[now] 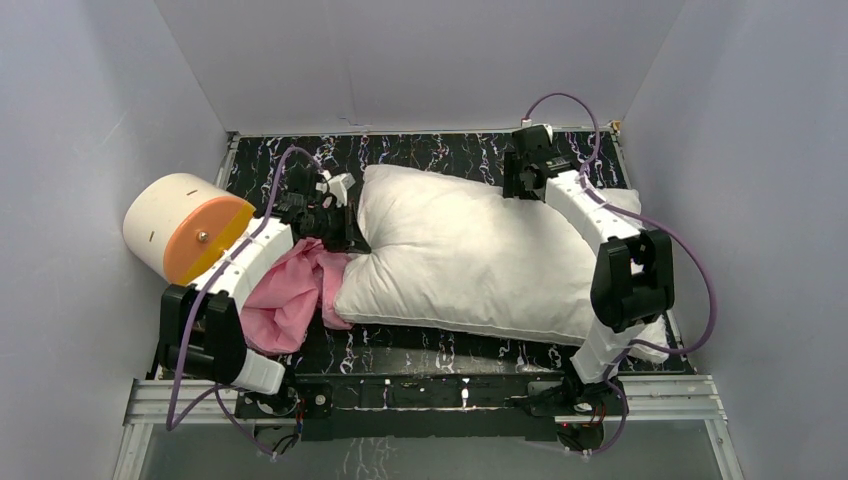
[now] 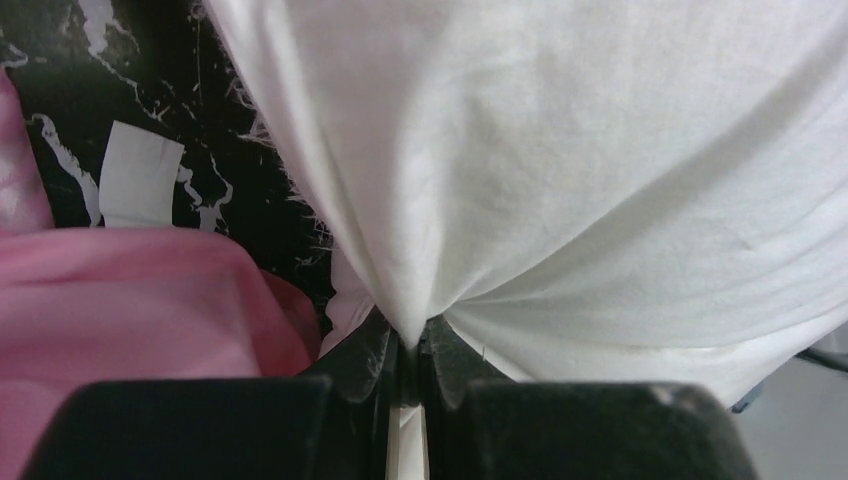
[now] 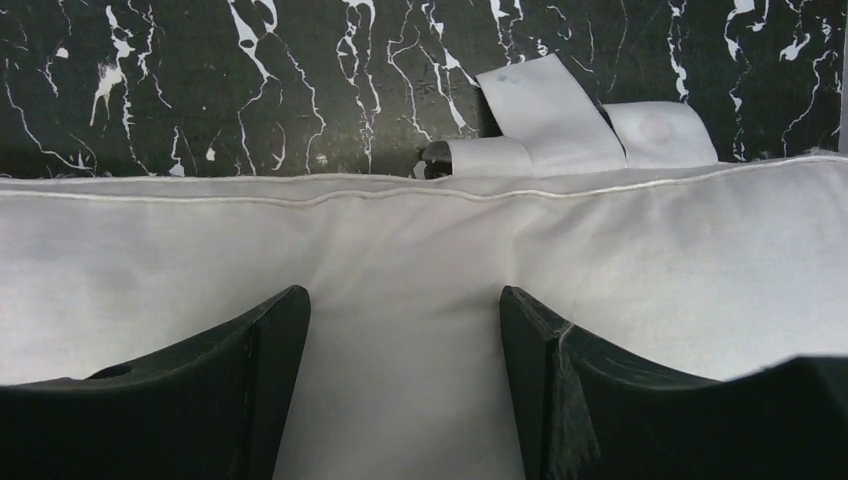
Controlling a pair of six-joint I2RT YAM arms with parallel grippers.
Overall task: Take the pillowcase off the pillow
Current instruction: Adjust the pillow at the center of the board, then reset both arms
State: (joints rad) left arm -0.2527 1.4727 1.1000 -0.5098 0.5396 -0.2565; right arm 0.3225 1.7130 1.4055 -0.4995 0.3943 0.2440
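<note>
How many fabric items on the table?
2. White pillow spans the middle; pink pillowcase is bunched at its near-left end, partly under the left arm. More could be hidden beneath.

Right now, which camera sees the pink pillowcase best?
The top external camera. It shows most of the pillowcase crumpled in a heap at the left end of the pillow. The left wrist camera catches only a pink fold of the pillowcase; the right wrist camera shows none of it.

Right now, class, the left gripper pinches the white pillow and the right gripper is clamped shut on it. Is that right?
No. The left gripper does pinch the pillow, but the right gripper is open, jaws apart over it, as the right wrist view shows.
</note>
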